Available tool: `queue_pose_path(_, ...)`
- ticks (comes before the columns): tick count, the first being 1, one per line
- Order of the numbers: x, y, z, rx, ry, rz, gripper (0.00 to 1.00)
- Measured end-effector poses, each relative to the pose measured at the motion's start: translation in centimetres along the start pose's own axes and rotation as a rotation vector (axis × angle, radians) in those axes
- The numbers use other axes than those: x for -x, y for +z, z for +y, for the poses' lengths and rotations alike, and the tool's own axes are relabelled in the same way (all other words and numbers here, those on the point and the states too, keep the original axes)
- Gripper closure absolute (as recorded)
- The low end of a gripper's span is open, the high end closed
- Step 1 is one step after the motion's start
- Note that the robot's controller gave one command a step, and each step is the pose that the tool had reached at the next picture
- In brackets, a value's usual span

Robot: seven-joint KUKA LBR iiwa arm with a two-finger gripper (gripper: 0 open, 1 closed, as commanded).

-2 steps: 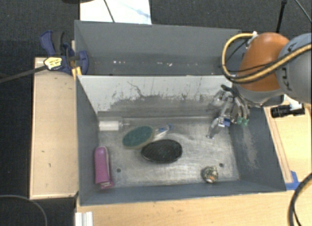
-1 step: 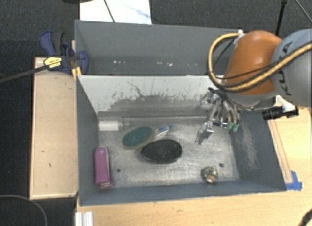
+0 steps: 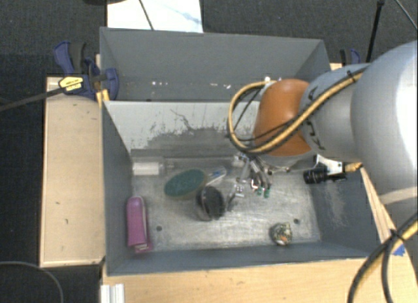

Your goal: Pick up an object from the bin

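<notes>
**Spotter:** What are you seeing in there?

**Operator:** I'm looking down into the grey bin (image 3: 215,66). The gripper (image 3: 248,187) is hanging low over the middle of the floor, under the arm's orange cover (image 3: 281,122).

**Spotter:** Spread or pressed together?

**Operator:** I'm not able to tell. The tool end is reading as a tangle of small parts from up here.

**Spotter:** What's lying closest?

**Operator:** A dark rounded lump (image 3: 210,202), just beside the gripper, toward the view's left and the front wall. A flat teal oval (image 3: 184,182) is lying right next to it on the far-left side, touching or nearly so. A purple bottle (image 3: 136,223) is lying well apart by the left wall. A small mottled ball (image 3: 281,232) is sitting near the front right.

**Spotter:** How's that lump going to handle?

**Operator:** I'm judging it light, with a dull surface, so probably not slippery. Whether it's soft or stiff, I'm not seeing. Being rounded, it could be squirting out of a shallow pinch. I'm thinking a straight-down approach, closing across its widest middle and using the two sides clear of the teal oval.
</notes>
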State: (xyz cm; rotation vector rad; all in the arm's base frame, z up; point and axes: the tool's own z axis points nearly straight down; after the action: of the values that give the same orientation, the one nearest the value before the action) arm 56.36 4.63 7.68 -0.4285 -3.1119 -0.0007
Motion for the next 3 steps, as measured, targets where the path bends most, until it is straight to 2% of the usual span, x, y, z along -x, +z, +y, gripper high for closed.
queue_pose_path(1,-2.3,-2.5,5.7,0.005,0.065,-0.005,0.00)
queue_pose_path(2,-0.7,0.4,6.5,0.003,-0.218,-0.011,0.00)
queue_pose_path(3,-0.4,0.2,6.6,0.005,-0.220,-0.018,1.00)
